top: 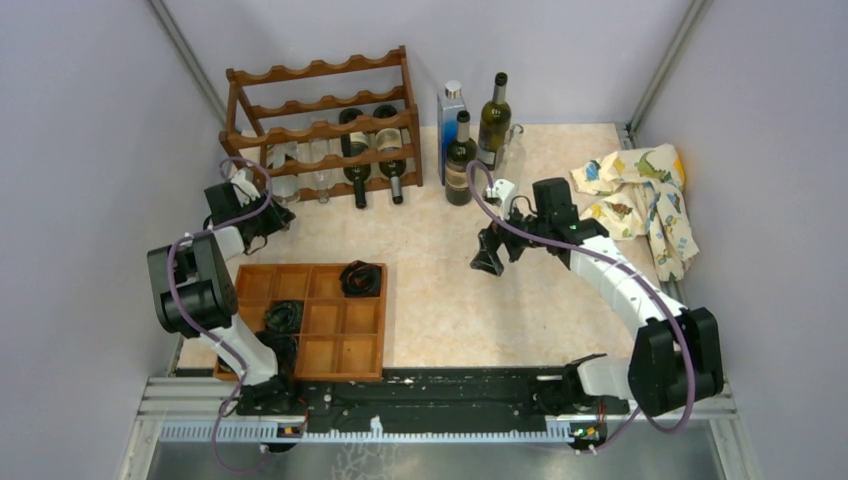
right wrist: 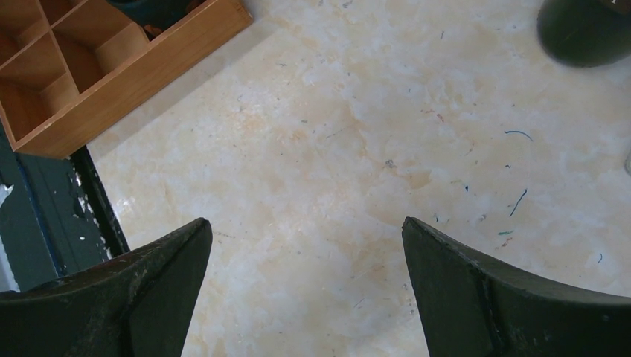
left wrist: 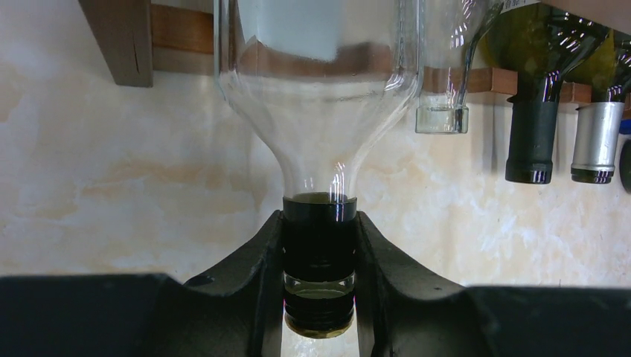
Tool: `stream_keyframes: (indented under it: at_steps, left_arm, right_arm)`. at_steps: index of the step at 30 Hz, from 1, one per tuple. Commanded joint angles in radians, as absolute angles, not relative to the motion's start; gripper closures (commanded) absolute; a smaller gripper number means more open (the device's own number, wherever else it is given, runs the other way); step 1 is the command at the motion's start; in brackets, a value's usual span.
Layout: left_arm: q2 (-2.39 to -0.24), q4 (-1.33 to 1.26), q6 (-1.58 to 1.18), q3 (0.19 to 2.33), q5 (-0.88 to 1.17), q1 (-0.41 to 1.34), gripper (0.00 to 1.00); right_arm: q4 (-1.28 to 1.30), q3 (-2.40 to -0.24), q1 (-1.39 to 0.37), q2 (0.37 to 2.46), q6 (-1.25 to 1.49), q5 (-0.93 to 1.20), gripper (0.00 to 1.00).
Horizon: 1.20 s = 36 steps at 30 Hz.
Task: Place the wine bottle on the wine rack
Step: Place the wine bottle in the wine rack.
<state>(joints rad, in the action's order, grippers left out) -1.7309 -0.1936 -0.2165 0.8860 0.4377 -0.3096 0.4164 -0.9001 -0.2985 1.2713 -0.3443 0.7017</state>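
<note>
We clamp our left fingers [left wrist: 257, 275] on the dark neck of the clear wine bottle [left wrist: 318, 111], its body reaching into the wine rack [top: 315, 68] at the counter's [right wrist: 335, 149] far left corner. Our right fingers [right wrist: 513, 297] gape wide above mid-counter.

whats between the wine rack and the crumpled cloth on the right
A cluster of upright bottles stands on the table between the wine rack and the patterned cloth. The top external view shows this.
</note>
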Motion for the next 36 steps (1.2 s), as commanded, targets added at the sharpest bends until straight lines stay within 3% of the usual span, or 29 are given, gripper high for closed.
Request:
stream_keyframes:
  at_steps: [1, 36]
  left_arm:
    - [-1.768, -0.304, -0.207, 0.925, 0.416, -0.313, 0.99]
    - [-1.849, -0.449, -0.352, 0.963, 0.368, -0.311, 0.98]
  right_arm:
    - [0.406, -0.956, -0.293, 1.28, -0.364, 0.716, 0.04]
    - [0.418, -0.999, -0.292, 1.333, -0.372, 0.716, 0.04]
